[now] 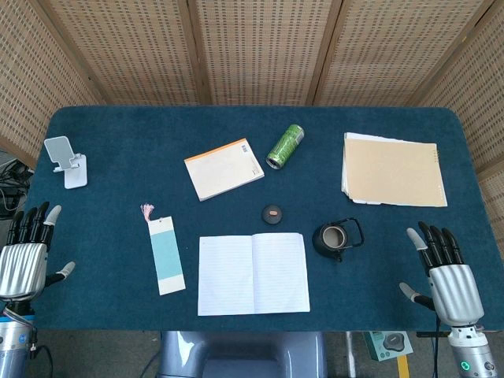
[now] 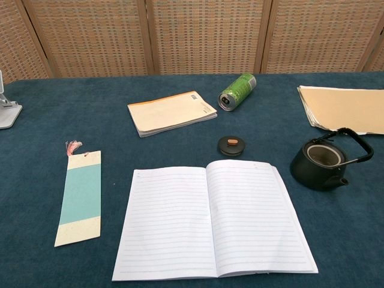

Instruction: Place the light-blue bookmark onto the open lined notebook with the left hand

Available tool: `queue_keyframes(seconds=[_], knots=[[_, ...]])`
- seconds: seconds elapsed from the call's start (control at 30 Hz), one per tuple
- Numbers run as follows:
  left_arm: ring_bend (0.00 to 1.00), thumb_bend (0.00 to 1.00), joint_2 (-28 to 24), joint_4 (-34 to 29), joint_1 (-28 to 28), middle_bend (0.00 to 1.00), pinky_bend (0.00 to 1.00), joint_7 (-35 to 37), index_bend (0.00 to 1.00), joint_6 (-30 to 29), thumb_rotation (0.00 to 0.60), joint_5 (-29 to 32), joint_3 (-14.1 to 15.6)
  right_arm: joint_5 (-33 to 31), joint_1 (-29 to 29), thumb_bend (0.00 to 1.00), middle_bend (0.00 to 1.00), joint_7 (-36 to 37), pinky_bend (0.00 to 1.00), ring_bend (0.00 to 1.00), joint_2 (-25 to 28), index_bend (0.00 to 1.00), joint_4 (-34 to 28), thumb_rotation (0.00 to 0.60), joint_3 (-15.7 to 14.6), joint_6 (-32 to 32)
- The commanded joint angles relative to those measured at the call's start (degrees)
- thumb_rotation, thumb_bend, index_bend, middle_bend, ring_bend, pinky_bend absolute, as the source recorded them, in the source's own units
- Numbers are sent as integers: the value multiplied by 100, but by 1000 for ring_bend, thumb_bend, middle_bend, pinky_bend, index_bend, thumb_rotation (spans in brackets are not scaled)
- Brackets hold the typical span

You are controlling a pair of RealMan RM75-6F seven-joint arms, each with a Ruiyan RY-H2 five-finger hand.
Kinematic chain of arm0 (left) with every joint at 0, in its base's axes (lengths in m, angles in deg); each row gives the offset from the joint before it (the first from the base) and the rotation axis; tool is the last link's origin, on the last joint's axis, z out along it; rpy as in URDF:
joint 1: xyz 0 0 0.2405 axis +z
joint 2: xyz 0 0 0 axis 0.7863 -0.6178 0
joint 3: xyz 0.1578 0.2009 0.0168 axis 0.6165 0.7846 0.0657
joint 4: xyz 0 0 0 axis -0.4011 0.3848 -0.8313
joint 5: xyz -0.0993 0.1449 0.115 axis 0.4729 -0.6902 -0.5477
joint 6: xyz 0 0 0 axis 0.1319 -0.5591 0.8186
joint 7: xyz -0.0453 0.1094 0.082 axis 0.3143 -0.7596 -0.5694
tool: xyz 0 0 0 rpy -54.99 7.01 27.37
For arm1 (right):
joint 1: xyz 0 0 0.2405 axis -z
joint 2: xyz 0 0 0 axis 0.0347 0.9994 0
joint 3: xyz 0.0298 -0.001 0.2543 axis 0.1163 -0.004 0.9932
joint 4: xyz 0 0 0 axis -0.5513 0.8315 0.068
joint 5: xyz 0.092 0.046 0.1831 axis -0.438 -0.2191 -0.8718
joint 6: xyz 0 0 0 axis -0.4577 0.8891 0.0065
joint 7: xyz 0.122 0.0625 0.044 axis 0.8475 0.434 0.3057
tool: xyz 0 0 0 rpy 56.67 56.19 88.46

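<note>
The light-blue bookmark (image 1: 166, 255) (image 2: 80, 195), cream at both ends with a pink tassel at its far end, lies flat on the blue table, left of the open lined notebook (image 1: 252, 272) (image 2: 213, 218). A gap of cloth separates the two. In the head view, my left hand (image 1: 25, 258) hovers at the table's near left edge, well left of the bookmark, fingers spread and holding nothing. My right hand (image 1: 447, 277) sits at the near right edge, fingers also apart and empty. Neither hand shows in the chest view.
A closed notepad (image 1: 224, 168), a green can on its side (image 1: 285, 146), a small black lid (image 1: 272, 213) and a black teapot (image 1: 338, 239) lie beyond and right of the notebook. Tan papers (image 1: 392, 170) are far right. A white phone stand (image 1: 66, 162) is far left.
</note>
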Motion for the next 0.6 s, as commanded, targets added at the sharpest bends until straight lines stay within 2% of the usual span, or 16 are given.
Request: queue_keyframes(seconds=[0.03, 0.6], knots=[[0, 0, 6, 2, -3, 0, 0, -3, 0, -5, 600, -20, 10, -1, -2, 86, 0, -7, 0, 0, -4, 0, 5, 600, -4, -11], [0, 0, 44, 87, -60, 0, 0, 60, 0, 56, 600, -106, 44, -41, 30, 86, 0, 130, 0, 0, 79, 0, -42, 600, 13, 36]])
